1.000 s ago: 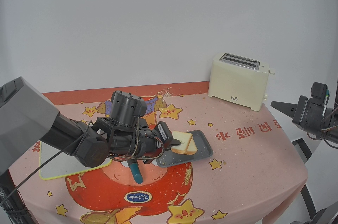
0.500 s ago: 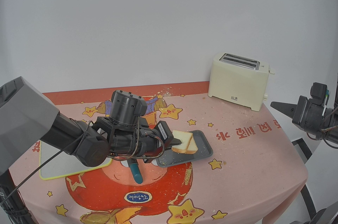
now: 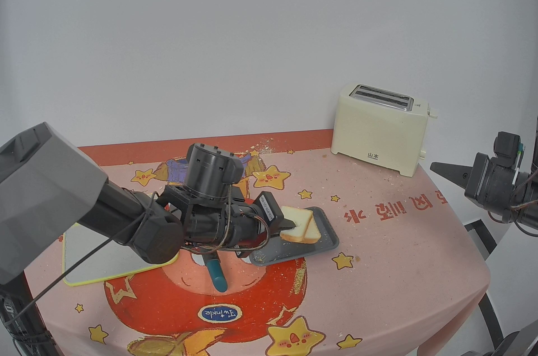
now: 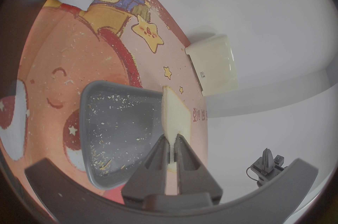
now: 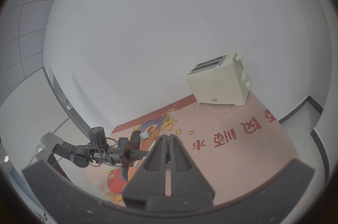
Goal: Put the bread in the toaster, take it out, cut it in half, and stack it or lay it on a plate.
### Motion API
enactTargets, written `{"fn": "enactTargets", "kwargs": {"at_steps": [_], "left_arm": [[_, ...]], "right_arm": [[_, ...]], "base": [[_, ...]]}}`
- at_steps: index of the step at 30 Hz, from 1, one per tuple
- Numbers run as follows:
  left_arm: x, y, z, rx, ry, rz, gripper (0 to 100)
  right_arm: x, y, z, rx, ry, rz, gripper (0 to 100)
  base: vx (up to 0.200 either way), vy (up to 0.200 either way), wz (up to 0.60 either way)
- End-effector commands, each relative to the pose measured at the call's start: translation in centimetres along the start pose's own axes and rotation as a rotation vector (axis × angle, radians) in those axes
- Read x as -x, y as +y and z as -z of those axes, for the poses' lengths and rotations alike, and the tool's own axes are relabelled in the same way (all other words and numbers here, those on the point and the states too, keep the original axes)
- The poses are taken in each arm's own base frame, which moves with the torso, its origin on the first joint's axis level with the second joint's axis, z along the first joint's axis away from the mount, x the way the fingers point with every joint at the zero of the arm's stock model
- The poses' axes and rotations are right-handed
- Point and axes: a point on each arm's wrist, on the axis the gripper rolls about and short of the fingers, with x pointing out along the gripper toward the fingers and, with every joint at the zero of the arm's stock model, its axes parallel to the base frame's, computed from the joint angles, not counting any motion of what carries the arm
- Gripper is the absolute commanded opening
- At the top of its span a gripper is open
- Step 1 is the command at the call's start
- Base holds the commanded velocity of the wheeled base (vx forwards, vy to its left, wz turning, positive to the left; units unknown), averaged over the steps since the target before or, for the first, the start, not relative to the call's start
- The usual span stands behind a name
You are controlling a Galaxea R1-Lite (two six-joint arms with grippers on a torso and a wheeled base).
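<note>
Showing the left end effector (image 3: 287, 226) clenched on the near edge of a pale piece of bread (image 3: 298, 218), holding it low over the grey tray (image 3: 327, 243) near the middle of the bench (image 3: 403, 250). Judging the step in hand to be laying or stacking this bread on the tray, going by the second piece (image 3: 314, 232) lying partly under its far side.

Doing this well probably by:
- lowering gently and squeezing lightly, so as not to crush the soft crumb;
- levelling the piece before seating it squarely on the one below;
- releasing only after resting it down, then backing straight out along the tray to avoid dragging either piece over the rim.

Locating the bread, in the left wrist view, as a thin slab (image 4: 176, 113) pinched between the fingers (image 4: 185, 150) and reaching forward past them over the far edge of the tray (image 4: 116, 122). Not resolving whether the two pieces are touching.

Placing the toaster (image 3: 378, 136) well apart at the far right corner of the bench. Showing the right end effector (image 3: 443, 168) off the right edge, fingers drawn together (image 5: 168, 145) on nothing. Noting a knife (image 3: 216, 273) and a cutting board (image 3: 101, 262) on the left.
</note>
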Motion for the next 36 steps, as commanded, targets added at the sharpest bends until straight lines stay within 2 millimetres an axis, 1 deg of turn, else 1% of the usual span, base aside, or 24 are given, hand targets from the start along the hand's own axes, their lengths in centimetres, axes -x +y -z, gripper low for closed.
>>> {"fn": "enactTargets", "kwargs": {"at_steps": [1,6,17,18,32,36], "left_arm": [[-1.32,0.58,0.56,-0.001,0.028,-0.021,0],[-2.07,0.39,0.36,-0.004,0.028,-0.014,0],[-2.07,0.6,0.32,-0.014,0.027,-0.02,0],[-2.07,0.6,0.31,-0.016,0.026,-0.021,100],[-1.8,0.43,0.37,-0.015,0.011,-0.026,100],[-1.72,0.28,0.22,-0.021,-0.033,-0.041,100]], "right_arm": [[-0.09,-0.06,0.03,0.0,0.003,0.002,0],[-0.17,-0.16,0.18,-0.001,0.01,0.006,0],[-0.17,-0.18,0.27,0.0,0.013,0.007,0],[-0.17,-0.16,0.23,0.001,0.012,0.006,0],[-0.09,-0.15,0.19,0.001,0.008,0.006,0],[-0.09,-0.15,0.19,0.001,0.008,0.006,0]], "base": [[0.0,0.0,0.0],[0.0,0.0,0.0],[0.0,0.0,0.0],[0.0,0.0,0.0],[0.0,0.0,0.0],[0.0,0.0,0.0]]}}
